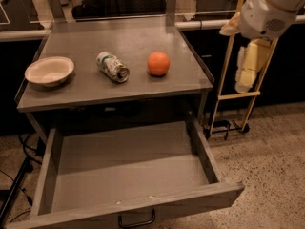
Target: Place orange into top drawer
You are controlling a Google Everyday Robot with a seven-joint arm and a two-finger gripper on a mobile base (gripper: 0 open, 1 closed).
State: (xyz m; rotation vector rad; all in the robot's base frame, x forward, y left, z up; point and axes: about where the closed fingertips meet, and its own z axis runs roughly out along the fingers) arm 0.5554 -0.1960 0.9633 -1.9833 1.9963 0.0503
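Observation:
The orange (158, 63) rests on the grey tabletop (128, 37), right of centre. The top drawer (124, 163) is pulled out below the tabletop, with nothing inside and a black handle (137, 221) on its front. My gripper (249, 66) hangs from the white arm (267, 8) at the upper right, beyond the table's right edge. It is higher than the orange and well to its right, and it holds nothing that I can see.
A crushed green-and-white can (113, 67) lies left of the orange. A cream bowl (49, 70) sits at the tabletop's left end. A wooden stand (228, 97) is on the floor just right of the table, behind my gripper. Cables (19, 175) lie at the lower left.

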